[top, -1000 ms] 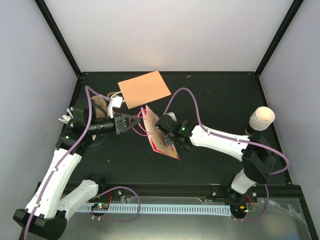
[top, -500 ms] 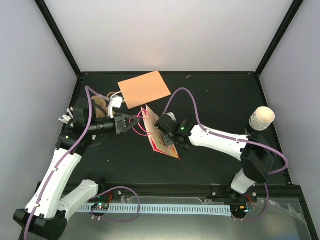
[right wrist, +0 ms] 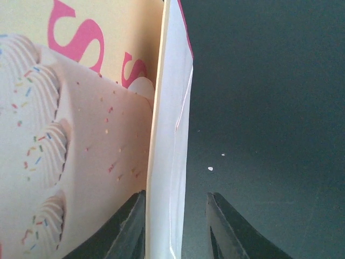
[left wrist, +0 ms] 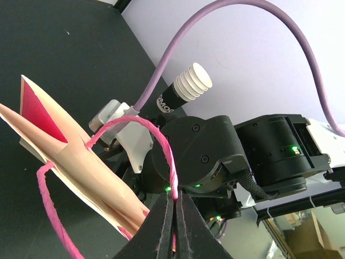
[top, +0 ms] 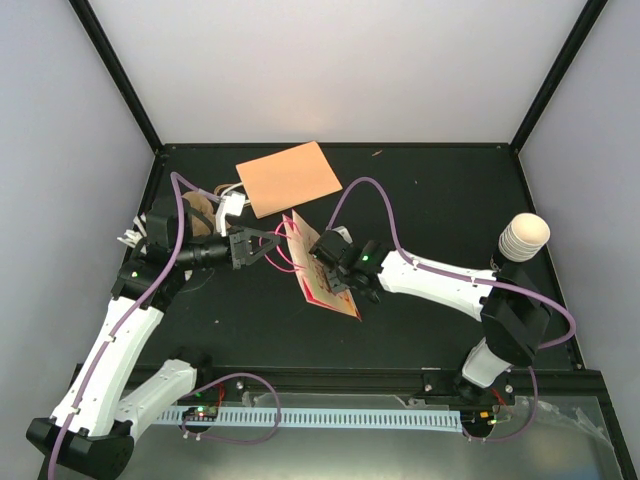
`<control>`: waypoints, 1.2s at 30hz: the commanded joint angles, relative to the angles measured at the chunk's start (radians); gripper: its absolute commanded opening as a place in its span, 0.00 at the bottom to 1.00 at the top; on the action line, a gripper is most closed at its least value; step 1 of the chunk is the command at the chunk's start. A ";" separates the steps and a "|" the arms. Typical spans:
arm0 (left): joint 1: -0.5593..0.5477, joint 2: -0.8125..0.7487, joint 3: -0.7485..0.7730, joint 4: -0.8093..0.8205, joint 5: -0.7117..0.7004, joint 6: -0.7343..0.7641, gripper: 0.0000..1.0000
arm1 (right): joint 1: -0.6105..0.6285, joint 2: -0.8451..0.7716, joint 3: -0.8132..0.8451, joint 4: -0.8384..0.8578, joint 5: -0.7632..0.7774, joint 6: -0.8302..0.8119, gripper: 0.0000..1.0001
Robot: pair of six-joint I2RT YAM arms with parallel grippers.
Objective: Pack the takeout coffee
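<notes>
at the flat printed paper bag (top: 332, 292), your right gripper (right wrist: 175, 216) has narrowed round its side fold, unclamped; left gripper (left wrist: 173, 205) pinches the pink cord handle (left wrist: 135, 120). cream ribbed paper cup (top: 524, 236) stands well right, unpacked.

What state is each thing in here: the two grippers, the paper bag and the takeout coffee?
paper bag: nearly flat, mouth barely parted, held by one pink handle
left gripper: shut on the pink handle
right gripper: open, straddling the paper bag's side edge
takeout coffee: upright, outside the paper bag, unheld
</notes>
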 commanded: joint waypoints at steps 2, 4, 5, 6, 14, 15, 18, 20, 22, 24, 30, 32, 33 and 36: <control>-0.005 -0.015 0.017 0.000 0.000 0.014 0.01 | 0.003 0.003 -0.010 0.017 -0.010 -0.002 0.29; -0.005 -0.016 0.017 0.001 0.001 0.015 0.02 | 0.003 0.005 -0.011 0.018 -0.012 -0.002 0.28; -0.005 -0.016 0.017 0.001 -0.001 0.014 0.02 | 0.004 0.004 -0.012 0.017 -0.011 -0.002 0.28; -0.005 -0.016 0.017 0.000 -0.001 0.014 0.02 | 0.002 0.004 -0.012 0.018 -0.012 -0.002 0.28; -0.005 -0.015 0.015 -0.001 -0.001 0.016 0.02 | 0.003 0.002 -0.015 0.018 -0.012 -0.003 0.24; -0.005 -0.015 0.015 -0.001 -0.001 0.017 0.02 | 0.003 0.002 -0.016 0.018 -0.013 -0.003 0.24; -0.005 -0.015 0.015 0.000 -0.001 0.015 0.02 | 0.003 0.003 -0.018 0.020 -0.016 -0.003 0.23; -0.005 -0.015 0.015 0.001 0.000 0.017 0.02 | 0.003 0.001 -0.020 0.021 -0.019 -0.003 0.23; -0.005 -0.015 0.014 -0.001 -0.001 0.016 0.02 | 0.003 0.003 -0.021 0.022 -0.022 -0.005 0.23; -0.005 -0.016 0.013 0.000 0.000 0.017 0.02 | 0.003 0.000 -0.023 0.024 -0.024 -0.005 0.23; -0.005 -0.015 0.013 0.000 -0.001 0.016 0.02 | 0.003 0.002 -0.027 0.029 -0.035 -0.006 0.23; -0.005 -0.015 0.012 0.001 -0.001 0.016 0.01 | 0.003 0.001 -0.030 0.030 -0.036 -0.006 0.23; -0.005 -0.015 0.012 0.002 -0.001 0.015 0.01 | 0.004 0.001 -0.031 0.031 -0.039 -0.008 0.23; -0.005 -0.015 0.010 0.001 0.000 0.016 0.02 | 0.002 0.000 -0.034 0.032 -0.041 -0.008 0.22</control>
